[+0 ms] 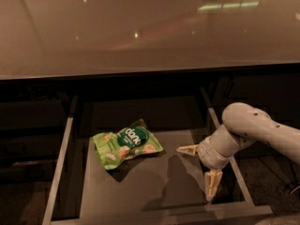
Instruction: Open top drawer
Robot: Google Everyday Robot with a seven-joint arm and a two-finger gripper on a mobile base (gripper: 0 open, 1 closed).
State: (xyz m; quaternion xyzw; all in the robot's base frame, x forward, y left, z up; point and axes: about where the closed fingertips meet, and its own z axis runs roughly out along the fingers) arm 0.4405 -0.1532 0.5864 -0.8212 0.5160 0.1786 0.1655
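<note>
The top drawer (60, 172) stands pulled wide out across the lower centre of the frame. The pincer (200, 167) hangs over its lower-right corner, fingers spread wide, gripping nothing. A green snack bag (127, 143) lies on the drawer floor to its left, apart.

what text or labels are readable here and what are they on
Green snack bag in the top drawer: a white word on its round dark-green logo, too blurred to read; the smaller print is unreadable too.
Hand, open, over the drawer's right side: no markings visible.
Countertop: no text visible.
</note>
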